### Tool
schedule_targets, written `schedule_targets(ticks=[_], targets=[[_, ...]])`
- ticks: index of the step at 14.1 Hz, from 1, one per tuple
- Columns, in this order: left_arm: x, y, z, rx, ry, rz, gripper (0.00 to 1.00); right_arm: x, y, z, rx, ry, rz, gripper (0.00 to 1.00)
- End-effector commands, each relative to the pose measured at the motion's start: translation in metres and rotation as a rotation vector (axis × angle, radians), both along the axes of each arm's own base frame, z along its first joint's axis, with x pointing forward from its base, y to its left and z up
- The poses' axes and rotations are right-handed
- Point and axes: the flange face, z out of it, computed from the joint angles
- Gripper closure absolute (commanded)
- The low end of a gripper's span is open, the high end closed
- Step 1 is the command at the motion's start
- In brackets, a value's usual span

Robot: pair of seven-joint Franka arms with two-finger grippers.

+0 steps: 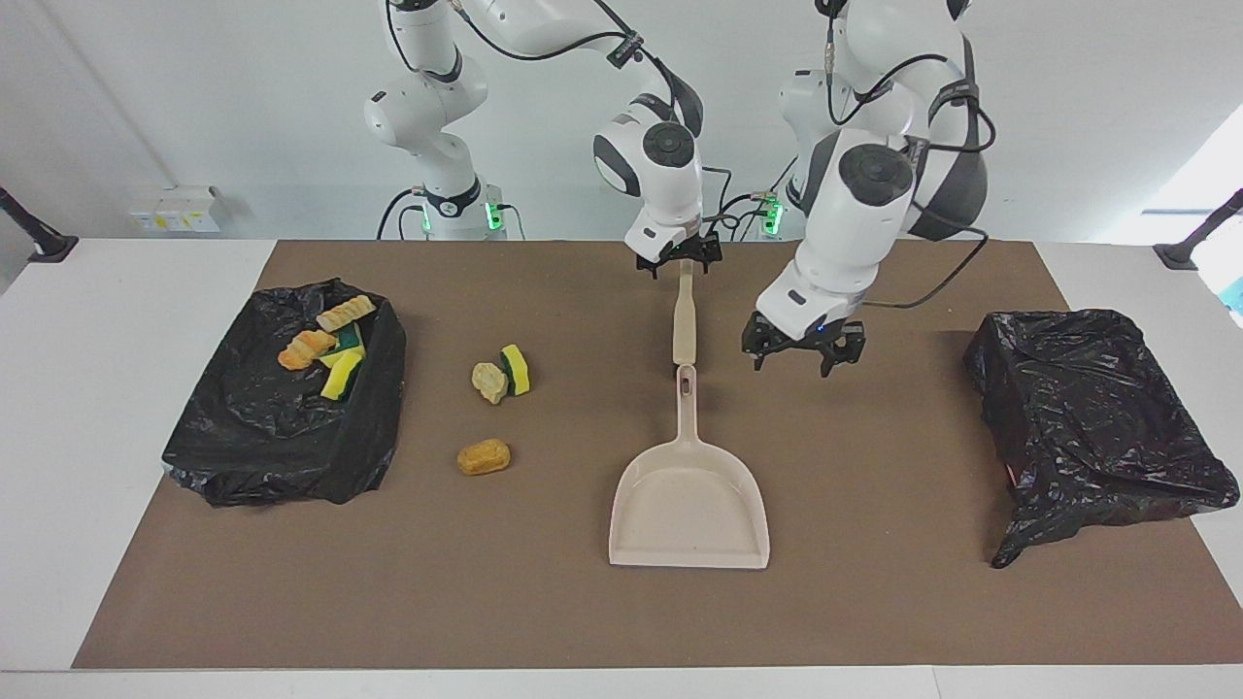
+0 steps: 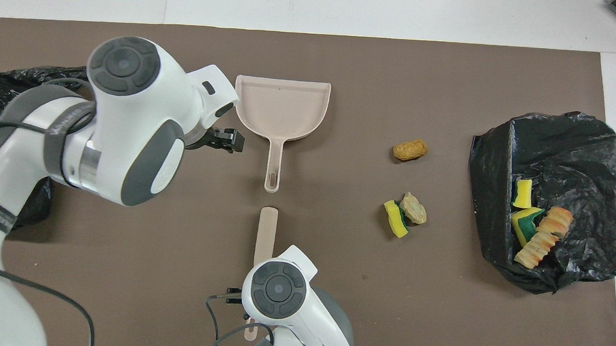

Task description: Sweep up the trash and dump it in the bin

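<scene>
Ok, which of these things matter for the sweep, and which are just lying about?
Job: orange lump, tan lump, sponge, dustpan, stick at right gripper, bin holding scraps, left gripper over mat.
Idle: empty bin, white box.
</scene>
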Motion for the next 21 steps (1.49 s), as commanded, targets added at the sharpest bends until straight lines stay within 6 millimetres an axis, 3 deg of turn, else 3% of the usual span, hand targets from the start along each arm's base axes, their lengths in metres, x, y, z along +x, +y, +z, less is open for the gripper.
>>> schedule_targets(ticks=[1, 3, 5, 7, 8, 11, 13, 15, 17, 18, 20, 21], targets=[[0.003, -0.034, -0.022, 0.014, -0.025, 0.025, 0.0, -0.005, -0.003, -0.004, 0.013, 0.006, -0.017, 0.39], [0.001, -0.057, -0.041, 0.006, -0.046, 0.063, 0.0, -0.005, -0.002, -0.003, 0.021, 0.011, -0.024, 0.69], [-0.005, -0.068, -0.043, 0.005, -0.047, 0.046, 0.0, -0.005, -0.001, -0.003, 0.031, 0.019, -0.038, 1.0], [-0.014, -0.086, -0.058, 0.013, -0.036, 0.031, 0.0, -0.004, 0.0, -0.003, 0.029, 0.029, -0.036, 1.0], [-0.02, -0.1, -0.078, 0.038, -0.02, 0.023, 0.0, -0.004, -0.001, -0.003, 0.025, 0.035, -0.027, 1.0], [-0.018, -0.099, -0.08, 0.027, -0.029, 0.036, 0.0, -0.005, -0.01, 0.009, -0.015, 0.072, 0.006, 1.0], [-0.019, -0.098, -0.083, 0.016, -0.013, 0.052, 0.0, 0.004, -0.033, 0.032, -0.02, 0.092, 0.028, 1.0], [-0.021, -0.099, -0.086, 0.011, -0.002, 0.07, 0.18, 0.016, -0.071, 0.057, -0.052, 0.116, 0.076, 1.0], [-0.025, -0.097, -0.09, 0.02, 0.01, 0.069, 0.24, 0.034, -0.12, 0.081, -0.079, 0.135, 0.1, 1.0], [-0.025, -0.096, -0.09, 0.021, 0.011, 0.07, 0.39, 0.043, -0.142, 0.091, -0.08, 0.143, 0.092, 1.0], [-0.025, -0.096, -0.09, 0.02, 0.008, 0.066, 1.0, 0.067, -0.198, 0.104, -0.09, 0.151, 0.101, 1.0], [-0.024, -0.095, -0.09, 0.021, 0.008, 0.062, 1.0, 0.076, -0.222, 0.108, -0.093, 0.146, 0.11, 1.0]])
